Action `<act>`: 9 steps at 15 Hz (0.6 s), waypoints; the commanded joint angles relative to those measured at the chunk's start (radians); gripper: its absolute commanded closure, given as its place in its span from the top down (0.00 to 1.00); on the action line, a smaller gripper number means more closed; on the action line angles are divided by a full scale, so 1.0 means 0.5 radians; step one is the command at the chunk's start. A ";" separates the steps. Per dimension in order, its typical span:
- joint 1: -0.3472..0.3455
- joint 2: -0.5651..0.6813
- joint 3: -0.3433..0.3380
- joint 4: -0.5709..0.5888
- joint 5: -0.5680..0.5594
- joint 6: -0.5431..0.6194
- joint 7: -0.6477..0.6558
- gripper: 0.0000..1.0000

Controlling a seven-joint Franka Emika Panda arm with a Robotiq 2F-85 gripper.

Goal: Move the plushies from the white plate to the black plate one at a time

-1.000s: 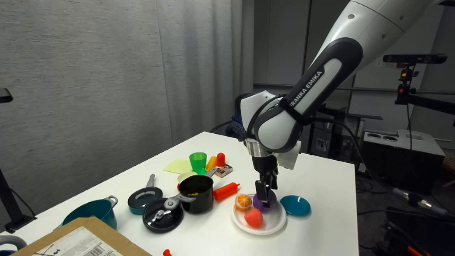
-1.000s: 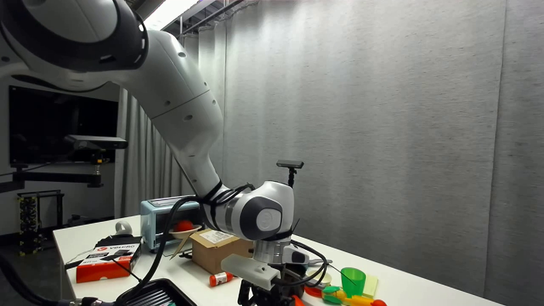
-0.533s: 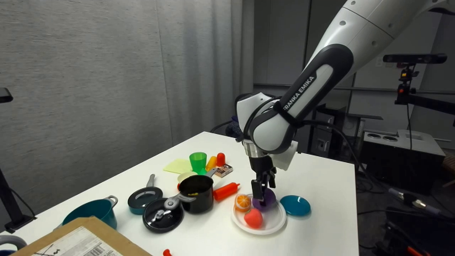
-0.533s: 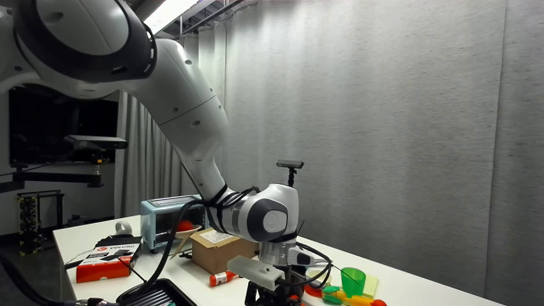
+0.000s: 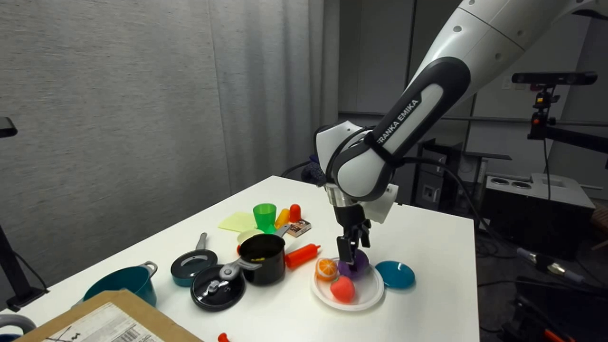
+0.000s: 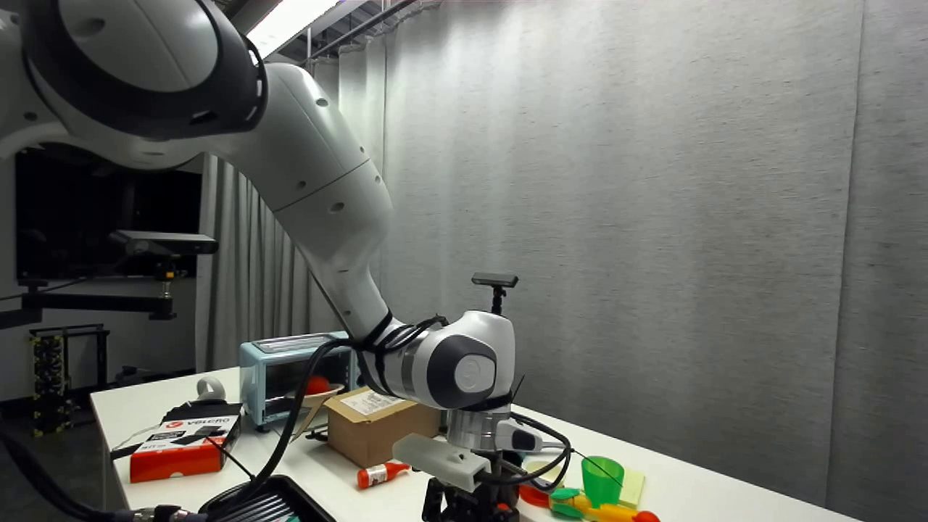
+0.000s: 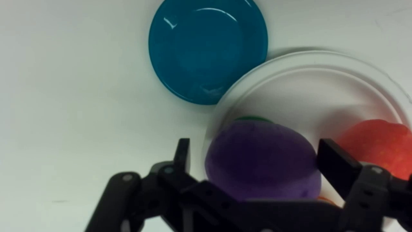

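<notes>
Purple plush: on the white plate, between the two fingers in the wrist view; a bit of green shows at its top edge there.
Finger gaps: clear gap between plush and the finger at picture left; plush edge meets the finger at picture right, can't tell if that's real contact.
Gripper: fingers spread wide, straddling the purple plush; in an exterior view they point down right over it.
Strawberry plush: red-orange, same plate, just past the picture-right finger in the wrist view, partly covered by it.
Orange-slice plush: same plate, beside the purple one in an exterior view; only a sliver shows from the wrist.
Blue dish: just beside the plate; rims meet in the wrist view.
Plate shift: vs half a second ago, plate sits slightly closer to the blue dish; strawberry and orange-slice plushes moved with it.
Gripper shift: about the same height as half a second ago; a bit further picture left than a second ago.
Unmoved: blue dish, black saucepan, red squeeze bottle.
Black ridged tray: lower edge of an exterior view, cut off by the frame, same place as before.
</notes>
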 commanded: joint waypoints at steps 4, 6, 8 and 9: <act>-0.008 0.001 0.008 0.005 -0.004 -0.007 0.004 1.00; -0.006 -0.007 0.006 -0.012 0.003 0.037 0.029 1.00; -0.008 -0.016 0.002 -0.025 0.001 0.065 0.032 0.75; -0.009 -0.016 0.003 -0.026 0.003 0.073 0.031 0.74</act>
